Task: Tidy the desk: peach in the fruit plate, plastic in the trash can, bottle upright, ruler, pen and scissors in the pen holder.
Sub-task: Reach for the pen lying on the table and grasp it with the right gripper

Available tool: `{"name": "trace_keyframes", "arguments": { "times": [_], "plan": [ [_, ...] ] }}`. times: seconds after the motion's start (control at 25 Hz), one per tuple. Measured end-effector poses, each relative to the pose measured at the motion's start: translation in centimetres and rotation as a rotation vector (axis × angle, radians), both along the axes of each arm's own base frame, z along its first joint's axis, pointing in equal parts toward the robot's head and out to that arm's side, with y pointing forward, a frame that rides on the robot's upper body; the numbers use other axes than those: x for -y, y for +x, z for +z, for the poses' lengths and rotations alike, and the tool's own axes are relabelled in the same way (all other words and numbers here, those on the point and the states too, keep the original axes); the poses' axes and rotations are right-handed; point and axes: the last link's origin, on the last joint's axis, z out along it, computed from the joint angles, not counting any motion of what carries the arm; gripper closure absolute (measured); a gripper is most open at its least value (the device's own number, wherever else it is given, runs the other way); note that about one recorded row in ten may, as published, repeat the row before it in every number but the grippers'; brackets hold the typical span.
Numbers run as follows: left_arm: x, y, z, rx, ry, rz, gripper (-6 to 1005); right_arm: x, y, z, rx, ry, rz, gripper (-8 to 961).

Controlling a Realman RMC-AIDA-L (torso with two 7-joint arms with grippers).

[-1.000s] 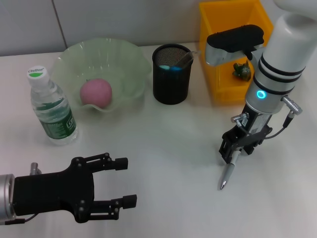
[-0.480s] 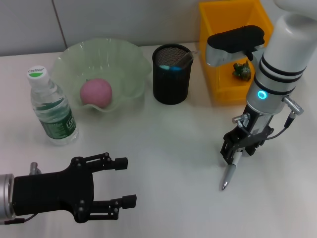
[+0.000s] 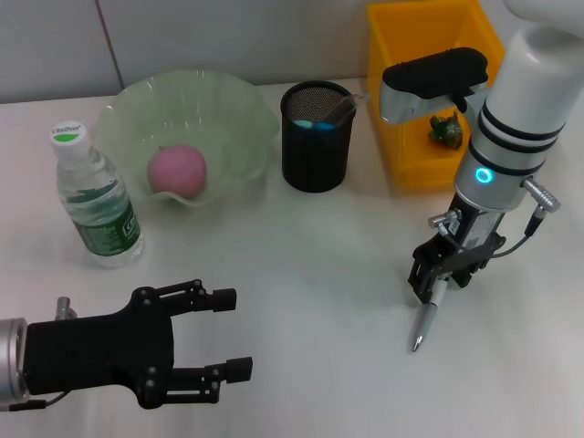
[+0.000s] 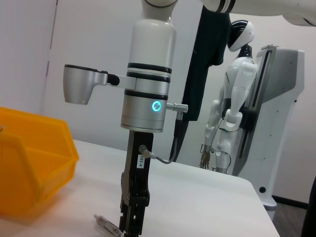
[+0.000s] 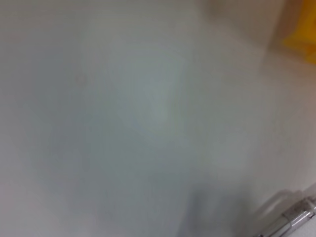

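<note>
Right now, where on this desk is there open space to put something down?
The widest bare patch lies mid-table, between the bottle, the open left gripper and the right gripper closing around the pen. The back row is crowded: fruit plate, pen holder, yellow bin.

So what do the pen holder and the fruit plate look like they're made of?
The pen holder looks like black metal mesh: a fine perforated grid shows inside its rim. The fruit plate looks like pale green translucent glass or plastic, with a wavy, glossy rim; which of the two is unclear.
</note>
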Motion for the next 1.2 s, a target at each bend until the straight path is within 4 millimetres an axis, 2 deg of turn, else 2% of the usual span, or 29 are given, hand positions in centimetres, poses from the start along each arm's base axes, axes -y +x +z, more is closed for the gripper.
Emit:
{"name": "trace_keyframes", "arguments": {
  "times": [1.08,1.2],
  "plan": [
    [-0.05,0.09,0.18,-0.001,0.001,-0.007,183,0.30,0.12,0.05,0.003,-0.013,-0.015,538],
    [-0.03,0.10,0.19,0.000,0.000,-0.007,183,0.32,0.14,0.06,0.003,-0.013,-0.016,570]
  ]
}}
